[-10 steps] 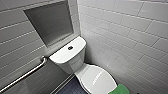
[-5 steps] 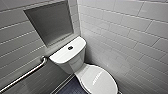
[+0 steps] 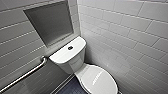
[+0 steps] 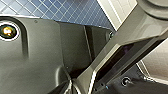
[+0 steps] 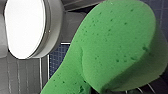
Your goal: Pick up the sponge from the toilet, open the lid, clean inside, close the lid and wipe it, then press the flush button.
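The sponge point(image 5: 112, 50) is bright green and bent over on itself, right up close in the right wrist view, clenched in the right tool point(image 5: 109, 90) off to the side of the toilet point(image 3: 66, 58) and above the blue tiled floor point(image 3: 71, 88). The lid point(image 3: 98, 80) is down. The flush button point(image 3: 70, 47) sits mid tank top. Can't tell what the left tool is doing. A grab bar point(image 3: 25, 75) runs along the wall.
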Motion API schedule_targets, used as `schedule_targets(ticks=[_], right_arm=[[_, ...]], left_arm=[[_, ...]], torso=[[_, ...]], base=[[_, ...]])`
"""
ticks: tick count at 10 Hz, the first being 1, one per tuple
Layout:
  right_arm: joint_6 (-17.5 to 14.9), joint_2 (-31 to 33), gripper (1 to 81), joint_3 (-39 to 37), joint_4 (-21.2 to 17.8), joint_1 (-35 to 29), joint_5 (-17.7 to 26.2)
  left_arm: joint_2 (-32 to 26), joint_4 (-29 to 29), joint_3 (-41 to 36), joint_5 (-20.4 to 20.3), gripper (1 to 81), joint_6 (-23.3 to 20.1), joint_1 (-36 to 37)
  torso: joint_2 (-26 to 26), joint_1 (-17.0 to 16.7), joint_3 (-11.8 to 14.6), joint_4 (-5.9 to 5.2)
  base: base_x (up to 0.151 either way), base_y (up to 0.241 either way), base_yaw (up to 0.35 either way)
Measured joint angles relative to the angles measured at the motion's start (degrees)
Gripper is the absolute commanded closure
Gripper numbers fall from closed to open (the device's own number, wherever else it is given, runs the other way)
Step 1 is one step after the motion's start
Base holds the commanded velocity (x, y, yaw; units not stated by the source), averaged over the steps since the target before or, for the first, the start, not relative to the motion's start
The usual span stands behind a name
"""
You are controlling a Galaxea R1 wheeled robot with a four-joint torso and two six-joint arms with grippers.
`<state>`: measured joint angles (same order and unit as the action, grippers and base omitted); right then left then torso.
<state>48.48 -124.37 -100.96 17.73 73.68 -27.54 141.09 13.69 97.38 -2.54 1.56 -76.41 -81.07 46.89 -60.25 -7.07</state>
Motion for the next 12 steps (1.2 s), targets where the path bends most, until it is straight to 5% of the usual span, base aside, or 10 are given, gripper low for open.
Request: schedule_targets(ticks=[9,12], right_arm=[[-0.4,-11.0,81.1,-16.1,7.0,15.4,-7.6],[-0.4,-13.3,81.1,-19.1,8.4,17.8,-8.2]], left_arm=[[-3.5,-14.2,-3.6,3.0,1.0,0.9,12.1],[-3.4,-18.1,-3.5,3.2,1.0,0.9,15.1]], torso=[[0.0,0.0,0.0,0.46],[0.0,0.0,0.0,5.33]], base=[[0.000,0.000,0.000],[0.000,0.000,0.000]])
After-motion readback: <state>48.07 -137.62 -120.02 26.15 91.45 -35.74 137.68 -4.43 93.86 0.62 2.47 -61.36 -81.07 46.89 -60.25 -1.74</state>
